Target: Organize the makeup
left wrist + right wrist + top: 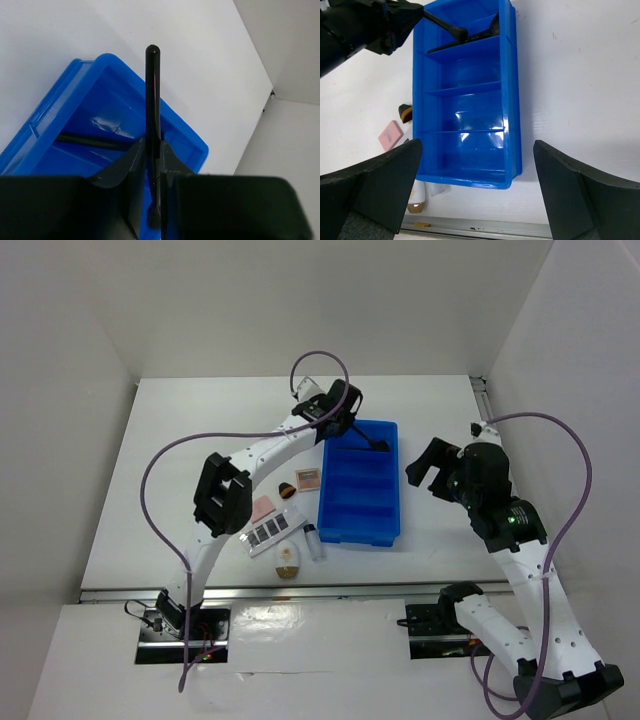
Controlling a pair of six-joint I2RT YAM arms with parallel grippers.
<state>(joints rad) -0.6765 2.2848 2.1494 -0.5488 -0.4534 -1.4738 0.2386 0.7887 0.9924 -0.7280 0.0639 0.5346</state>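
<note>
L gripper (153, 150) is over the far end of the blue divided plastic tray (360, 537). The tray sits approx mid-worktop, a bit toward the right edge, long side running near to far. L fingers (125, 165) are clamped on a black slim brush (152, 90): handle sticks out past the tips, bristles sit back between the fingers. Brush is above the tray's farthest compartment; can't tell if it touches. A second black slim tool (470, 39) lies slantwise in that same compartment.

R gripper (428, 468) hovers just off the tray's right side, toward the right edge, fingers (375, 185) spread wide, gripping nothing.

Rest of the makeup lies on the white worktop (200, 440), left of the tray and toward the near edge:
- brown square compact (308, 478), just beside the tray wall
- small dark-orange oval piece (286, 490)
- pink square compact (264, 507)
- white strip palette w/ dark squares (272, 530)
- small white tube (315, 542), by the tray's near-left corner
- white-tan oval (289, 562), closest to the near edge
</note>
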